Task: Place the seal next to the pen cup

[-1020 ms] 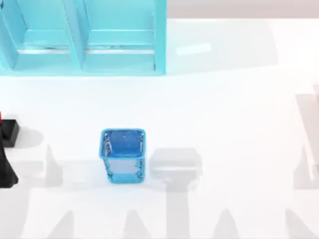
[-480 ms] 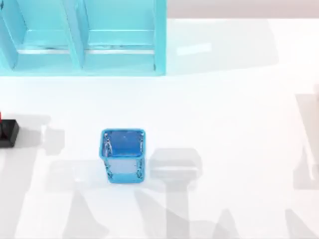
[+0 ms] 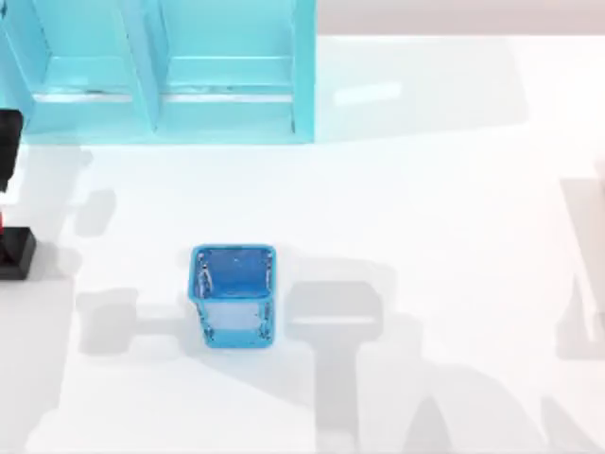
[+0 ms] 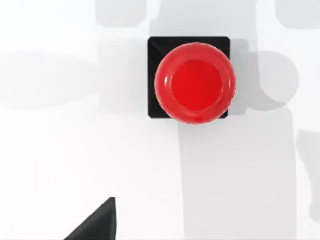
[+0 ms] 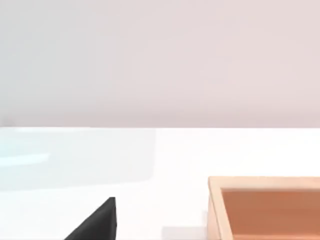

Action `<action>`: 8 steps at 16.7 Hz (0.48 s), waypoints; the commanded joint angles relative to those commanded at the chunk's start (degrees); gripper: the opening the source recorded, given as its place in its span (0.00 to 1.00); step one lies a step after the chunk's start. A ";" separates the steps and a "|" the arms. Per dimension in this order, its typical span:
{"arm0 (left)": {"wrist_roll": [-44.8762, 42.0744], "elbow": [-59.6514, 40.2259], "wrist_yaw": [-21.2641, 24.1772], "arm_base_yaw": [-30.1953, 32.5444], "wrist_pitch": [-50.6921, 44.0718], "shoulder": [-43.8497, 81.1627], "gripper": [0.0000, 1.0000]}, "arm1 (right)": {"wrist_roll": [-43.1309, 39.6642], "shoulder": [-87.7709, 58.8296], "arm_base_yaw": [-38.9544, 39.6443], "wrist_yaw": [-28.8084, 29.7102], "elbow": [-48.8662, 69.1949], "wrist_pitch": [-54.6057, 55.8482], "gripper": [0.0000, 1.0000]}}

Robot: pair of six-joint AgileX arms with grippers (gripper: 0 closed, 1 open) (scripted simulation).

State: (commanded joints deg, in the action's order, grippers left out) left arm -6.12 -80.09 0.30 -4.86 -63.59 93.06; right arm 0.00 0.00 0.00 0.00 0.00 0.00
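Standing on the white table, the seal sits at the far left edge, well apart from the cup and level with the cup's far rim. You see the seal from straight above in the left wrist view: red knob over black base, untouched. The left arm hangs beyond the seal, near the cyan shelf; its fingers' state cannot be told. A wooden tray appears in the right wrist view.
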 joint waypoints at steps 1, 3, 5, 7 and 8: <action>-0.30 -3.92 -0.03 -0.25 -2.89 4.08 1.00 | 0.00 0.00 0.00 0.00 0.00 0.00 1.00; -0.84 -11.10 -0.09 -0.69 -7.74 11.01 1.00 | 0.00 0.00 0.00 0.00 0.00 0.00 1.00; -1.24 -16.84 -0.14 -1.02 -11.28 16.26 1.00 | 0.00 0.00 0.00 0.00 0.00 0.00 1.00; -1.48 -20.35 -0.18 -1.22 -13.46 19.65 1.00 | 0.00 0.00 0.00 0.00 0.00 0.00 1.00; -1.54 -21.21 -0.20 -1.28 -14.00 20.51 1.00 | 0.00 0.00 0.00 0.00 0.00 0.00 1.00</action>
State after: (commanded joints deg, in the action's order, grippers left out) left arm -7.66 -101.30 0.10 -6.14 -77.59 113.57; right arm 0.00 0.00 0.00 0.00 0.00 0.00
